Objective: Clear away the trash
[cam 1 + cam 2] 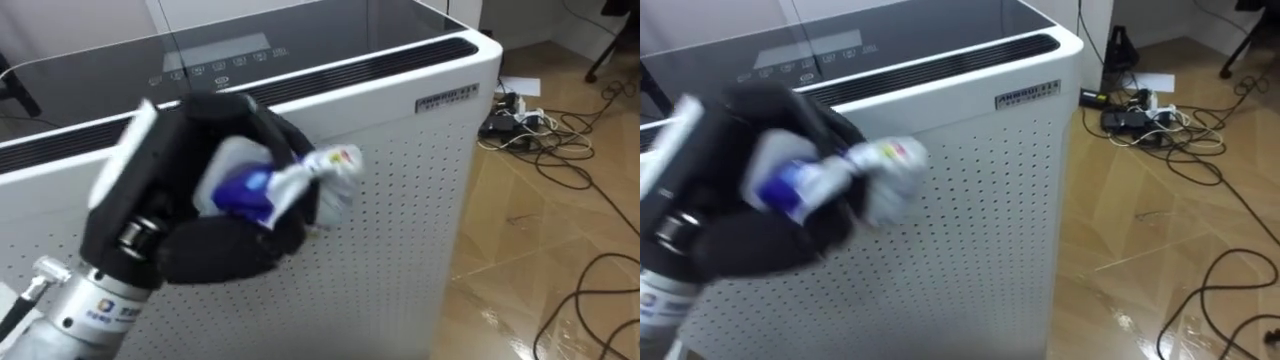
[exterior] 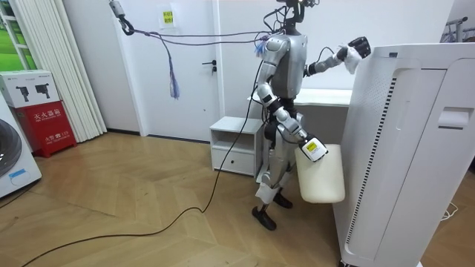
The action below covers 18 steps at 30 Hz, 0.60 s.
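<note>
I'm gripping the crumpled wrapper [image 1: 285,182] in my left hand [image 1: 215,245], fingers curled tight round it, near the white purifier [image 1: 400,200]. I'm planning a release after lowering it toward the cream bin [image 2: 320,178] by my right hand [image 2: 312,148], whose fingers I cannot tell

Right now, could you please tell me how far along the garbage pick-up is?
Done: the crumpled wrapper is picked up, gripped in the left hand raised by the white appliance. In hand: carrying it. Left: probably dropping it into the white bin at the right hand.
</note>
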### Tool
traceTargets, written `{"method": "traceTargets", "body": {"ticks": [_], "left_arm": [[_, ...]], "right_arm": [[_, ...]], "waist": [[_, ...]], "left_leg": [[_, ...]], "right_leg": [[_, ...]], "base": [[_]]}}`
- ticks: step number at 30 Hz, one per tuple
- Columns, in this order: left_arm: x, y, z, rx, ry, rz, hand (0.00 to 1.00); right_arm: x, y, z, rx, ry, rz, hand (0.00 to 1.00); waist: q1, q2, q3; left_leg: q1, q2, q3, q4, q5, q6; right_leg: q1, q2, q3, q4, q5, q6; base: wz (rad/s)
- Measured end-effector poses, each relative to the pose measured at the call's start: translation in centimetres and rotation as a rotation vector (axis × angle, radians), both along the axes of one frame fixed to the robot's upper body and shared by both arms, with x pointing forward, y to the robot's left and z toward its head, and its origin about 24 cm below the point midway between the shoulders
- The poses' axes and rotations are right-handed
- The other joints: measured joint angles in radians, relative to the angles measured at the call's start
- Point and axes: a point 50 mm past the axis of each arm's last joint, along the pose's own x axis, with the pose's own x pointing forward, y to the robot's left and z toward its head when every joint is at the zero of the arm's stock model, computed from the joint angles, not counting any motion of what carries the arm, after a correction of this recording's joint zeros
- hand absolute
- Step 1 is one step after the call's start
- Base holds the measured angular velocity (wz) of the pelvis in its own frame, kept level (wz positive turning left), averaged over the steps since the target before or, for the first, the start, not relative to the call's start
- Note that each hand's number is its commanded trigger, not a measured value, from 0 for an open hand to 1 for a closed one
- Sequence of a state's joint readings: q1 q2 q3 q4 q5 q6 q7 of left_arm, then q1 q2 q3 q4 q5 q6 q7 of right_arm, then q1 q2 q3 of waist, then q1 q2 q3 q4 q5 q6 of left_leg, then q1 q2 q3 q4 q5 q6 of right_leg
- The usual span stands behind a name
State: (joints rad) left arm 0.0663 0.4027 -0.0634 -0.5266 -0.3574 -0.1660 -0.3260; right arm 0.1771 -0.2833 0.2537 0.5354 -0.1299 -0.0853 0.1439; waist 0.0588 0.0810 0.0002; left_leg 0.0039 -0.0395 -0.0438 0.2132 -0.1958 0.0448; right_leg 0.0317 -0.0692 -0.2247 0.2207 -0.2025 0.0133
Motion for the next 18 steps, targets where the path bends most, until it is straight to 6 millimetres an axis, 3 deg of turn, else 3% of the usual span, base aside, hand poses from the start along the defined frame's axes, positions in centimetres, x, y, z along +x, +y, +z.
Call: {"method": "traceTargets", "body": {"ticks": [8, 14, 18], "left_arm": [[-0.4, -0.8, -0.2, -0.018, 0.034, -0.154, 1.00], [-0.5, -1.1, -0.6, 0.001, 0.048, -0.203, 1.00], [0.3, -1.6, -3.2, 0.046, 0.163, -0.215, 1.00]], "right_arm": [[-0.2, 0.1, -0.2, 0.009, 0.012, -0.010, 1.00], [-0.2, -0.1, -0.7, -0.010, 0.045, -0.018, 1.00], [0.7, -0.3, -0.7, -0.037, 0.034, -0.029, 1.00]], "waist": [[0.000, 0.001, 0.0016], [-0.001, -0.008, 0.0133], [-0.001, -0.005, 0.0119]], "left_leg": [[0.003, 0.005, 0.016, -0.001, 0.000, 0.000], [-0.018, 0.008, 0.022, 0.004, 0.000, 0.000], [-0.073, 0.009, 0.028, 0.029, 0.000, 0.000]], "right_leg": [[0.002, -0.001, 0.000, 0.000, 0.000, -0.001], [-0.019, 0.002, 0.002, 0.012, 0.002, -0.003], [-0.072, 0.001, 0.002, 0.035, 0.005, -0.007]], "base": [[0.00], [-0.01], [0.00]]}}
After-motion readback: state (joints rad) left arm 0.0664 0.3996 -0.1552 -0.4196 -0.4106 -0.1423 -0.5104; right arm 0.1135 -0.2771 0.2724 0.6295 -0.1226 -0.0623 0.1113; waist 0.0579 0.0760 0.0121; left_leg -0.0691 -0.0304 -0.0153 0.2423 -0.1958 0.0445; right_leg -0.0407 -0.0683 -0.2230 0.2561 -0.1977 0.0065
